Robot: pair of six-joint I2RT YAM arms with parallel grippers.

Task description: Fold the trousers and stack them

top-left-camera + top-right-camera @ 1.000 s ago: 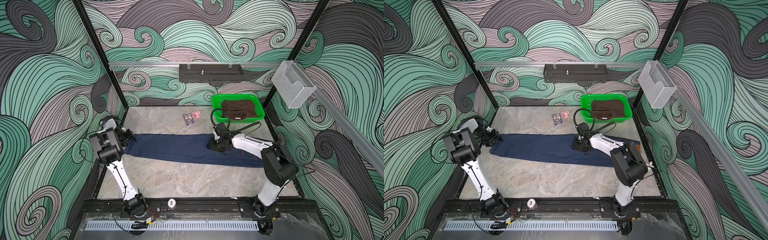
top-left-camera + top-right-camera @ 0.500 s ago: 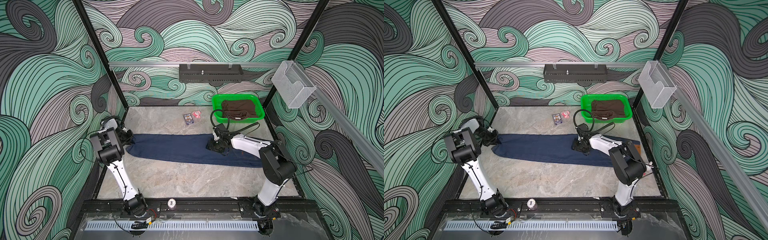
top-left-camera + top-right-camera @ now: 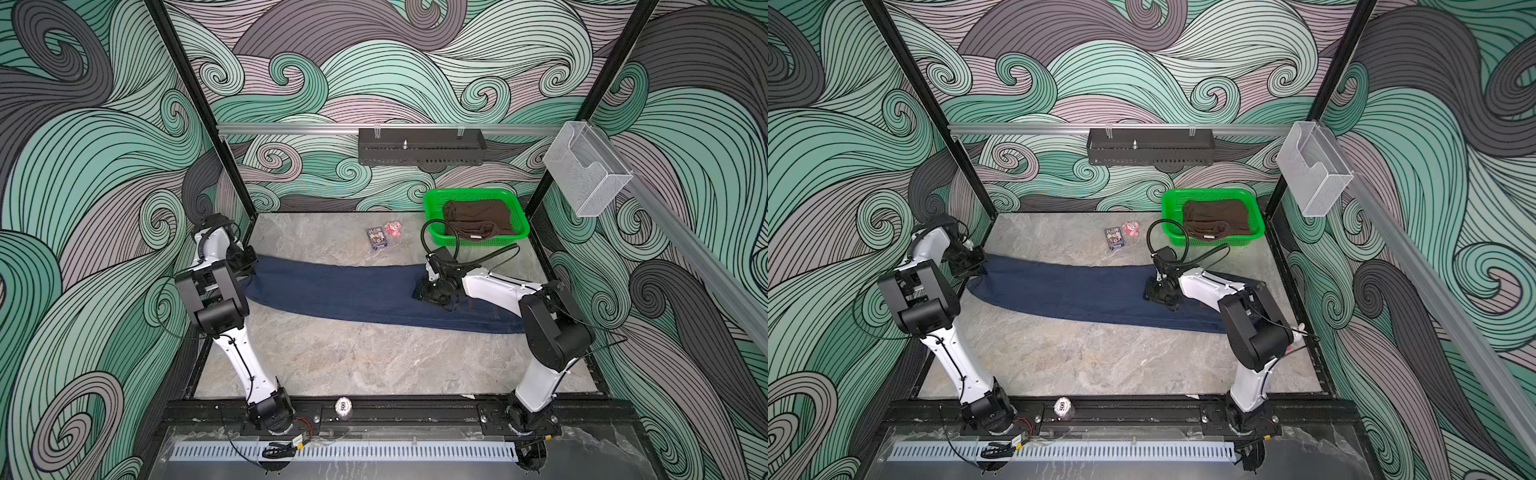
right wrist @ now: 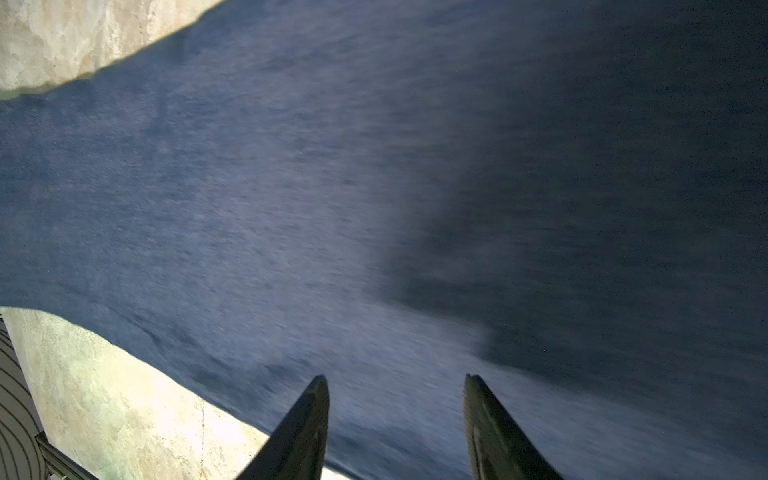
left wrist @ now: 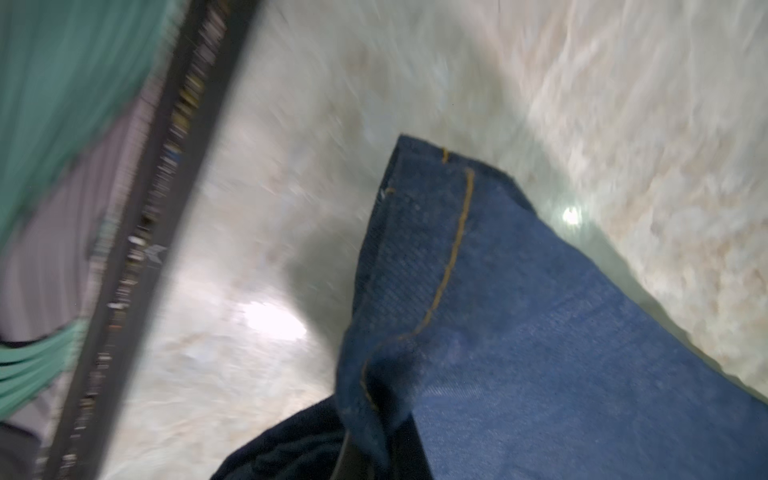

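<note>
The trousers point(image 3: 340, 291) point(image 3: 1067, 291) are long dark navy jeans, lying stretched from left to right across the marble table in both top views. At their left end my left gripper point(image 3: 245, 266) point(image 3: 971, 266) is shut on the hem. In the left wrist view the hem point(image 5: 415, 257), with its yellow stitching, is bunched and raised off the table at the gripper point(image 5: 374, 419). My right gripper point(image 3: 428, 291) point(image 3: 1156, 293) sits low over the right part of the trousers. In the right wrist view it stands open point(image 4: 395, 380) with only flat denim point(image 4: 291, 187) between its fingers.
A green basket point(image 3: 432, 212) holding a brown garment point(image 3: 478, 218) stands at the back right. A small card box point(image 3: 376, 238) and a pink item point(image 3: 392, 228) lie behind the trousers. A round disc point(image 3: 343, 405) sits on the front rail.
My left gripper has shut on the hem at the left end, and the cloth there has bunched up. The right gripper has stayed open and barely moved.
</note>
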